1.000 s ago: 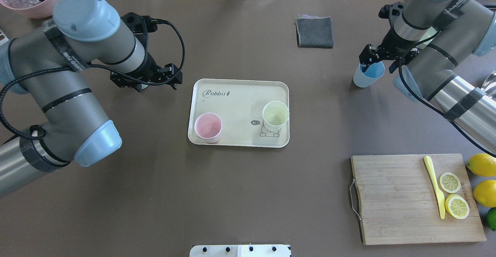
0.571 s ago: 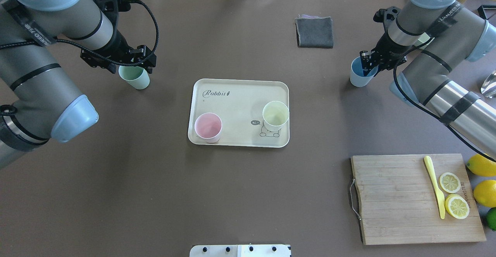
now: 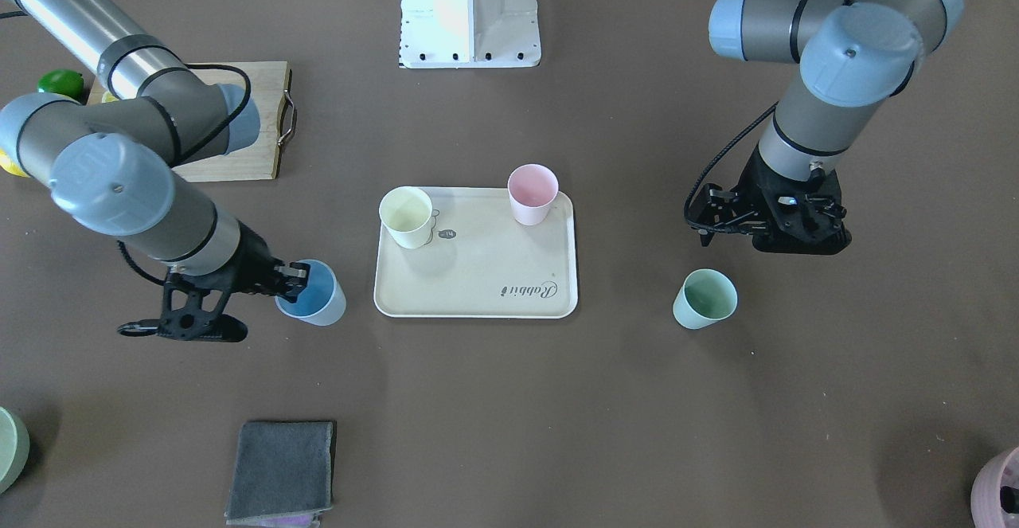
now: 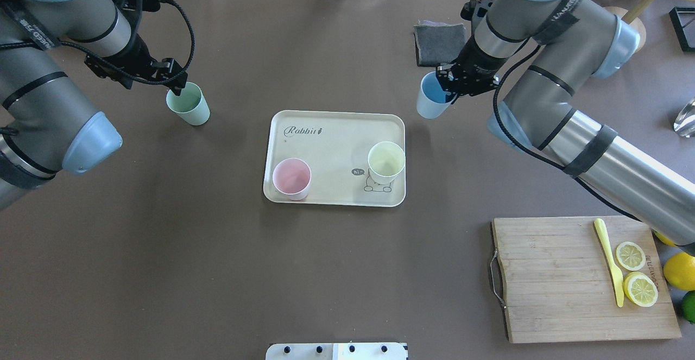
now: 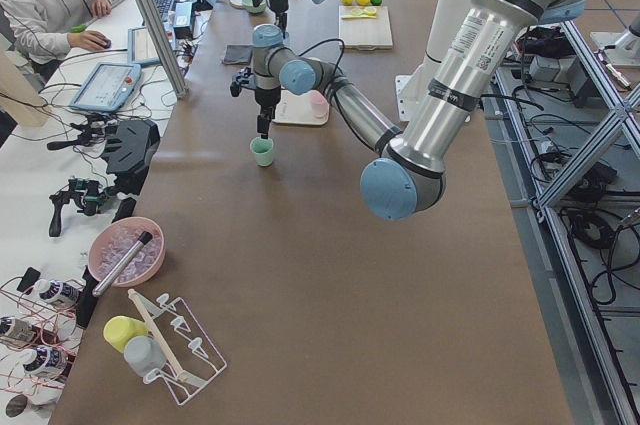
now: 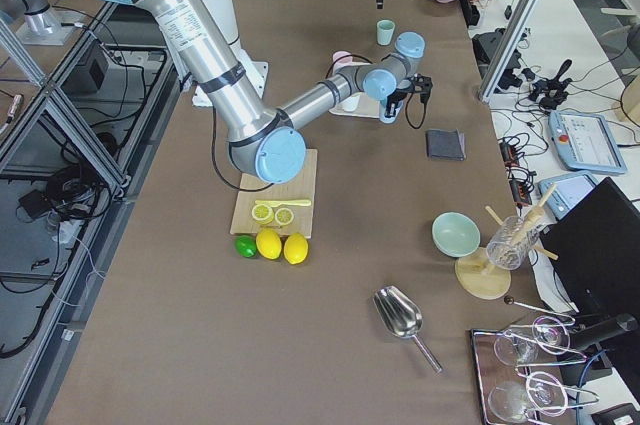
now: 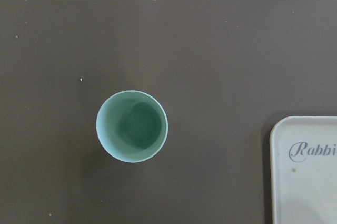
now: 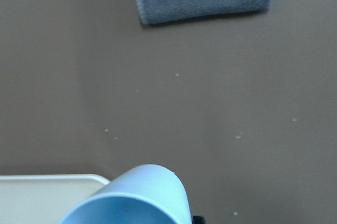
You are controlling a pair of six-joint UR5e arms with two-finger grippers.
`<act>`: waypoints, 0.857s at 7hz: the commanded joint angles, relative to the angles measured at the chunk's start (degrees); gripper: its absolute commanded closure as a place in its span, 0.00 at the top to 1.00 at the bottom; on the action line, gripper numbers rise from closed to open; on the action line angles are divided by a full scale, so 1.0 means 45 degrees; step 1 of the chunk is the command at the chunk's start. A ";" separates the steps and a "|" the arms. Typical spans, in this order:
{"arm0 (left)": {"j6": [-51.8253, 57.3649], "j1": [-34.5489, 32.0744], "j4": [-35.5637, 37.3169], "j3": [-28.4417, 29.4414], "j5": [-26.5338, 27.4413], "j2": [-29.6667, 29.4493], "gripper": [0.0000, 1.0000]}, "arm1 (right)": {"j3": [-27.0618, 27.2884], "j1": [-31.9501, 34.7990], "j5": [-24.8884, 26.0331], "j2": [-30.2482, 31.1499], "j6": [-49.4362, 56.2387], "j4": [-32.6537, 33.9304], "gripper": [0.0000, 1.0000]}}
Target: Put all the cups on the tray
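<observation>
The cream tray (image 4: 336,137) lies mid-table with the pink cup (image 4: 291,178) and the yellow cup (image 4: 386,161) standing on it. My right gripper (image 4: 448,91) is shut on the rim of the light blue cup (image 4: 431,99), one finger inside. It holds the cup tilted just off the tray's far right corner; the cup also shows in the front view (image 3: 314,293) and the right wrist view (image 8: 131,197). The mint green cup (image 4: 188,106) stands upright on the table left of the tray. My left gripper (image 4: 142,75) is open and empty above and beside it.
A folded grey cloth (image 4: 441,45) lies behind the blue cup. A wooden cutting board (image 4: 548,278) with lemon slices and a yellow knife sits front right, with lemons (image 4: 678,270) beside it. A metal scoop (image 4: 685,115) is at the right edge.
My right gripper has carried the blue cup left, from the table's right side to the tray's far right corner. My left arm swung left and back, uncovering the mint cup.
</observation>
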State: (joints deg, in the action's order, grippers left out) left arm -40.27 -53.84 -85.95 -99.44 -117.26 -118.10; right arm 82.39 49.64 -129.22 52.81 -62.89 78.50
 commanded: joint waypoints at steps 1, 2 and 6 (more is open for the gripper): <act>0.0610 -0.0243 -0.1260 0.1289 -0.0017 0.0014 0.98 | 0.0031 -0.0950 0.0159 -0.1068 -0.1838 -0.0002 0.00; 0.0552 -0.0262 -0.2044 0.1992 -0.0018 -0.0006 0.98 | -0.0027 -0.1340 0.0547 -0.1283 -0.2153 -0.0003 0.00; 0.0337 -0.0145 -0.2867 0.3011 -0.0076 -0.0181 0.98 | -0.0554 -0.2242 0.1840 -0.1227 -0.2176 -0.0041 0.00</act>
State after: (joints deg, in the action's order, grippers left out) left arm -38.46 -54.58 -96.79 -87.74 -117.55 -118.60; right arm 80.65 40.35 -122.25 47.36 -72.62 78.51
